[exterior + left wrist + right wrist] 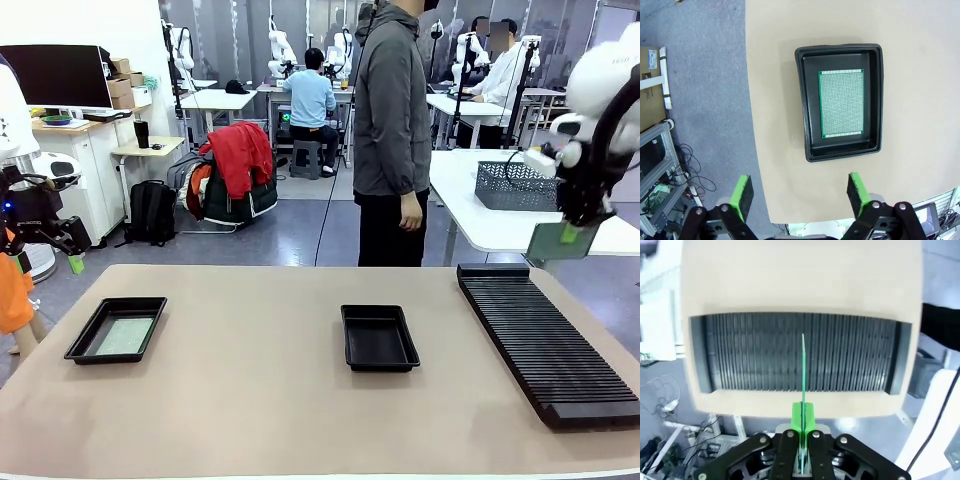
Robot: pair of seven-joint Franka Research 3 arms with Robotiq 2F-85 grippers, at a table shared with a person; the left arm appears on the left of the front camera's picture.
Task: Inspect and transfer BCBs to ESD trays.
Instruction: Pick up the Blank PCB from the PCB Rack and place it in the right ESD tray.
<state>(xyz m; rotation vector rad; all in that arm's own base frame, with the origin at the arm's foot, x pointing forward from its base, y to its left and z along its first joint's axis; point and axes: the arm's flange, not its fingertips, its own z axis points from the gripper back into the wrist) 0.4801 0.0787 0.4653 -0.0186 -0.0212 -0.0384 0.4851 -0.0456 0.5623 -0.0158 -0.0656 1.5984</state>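
- My right fingers (797,416) clamp a BCB (558,243) upper right; the empty tray (380,340) lies lower left of it, mid-frame.
- My left fingers (743,192) gape over the filled tray (801,100).

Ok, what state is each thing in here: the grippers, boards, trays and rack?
left tray: holds the flat BCB.
flat BCB: lying flat on the tray floor.
middle tray: empty.
rack: no boards in its slots.
held BCB: edge-on, in the air over the rack.
right gripper: shut on the held BCB.
left gripper: open, empty, above the left tray.
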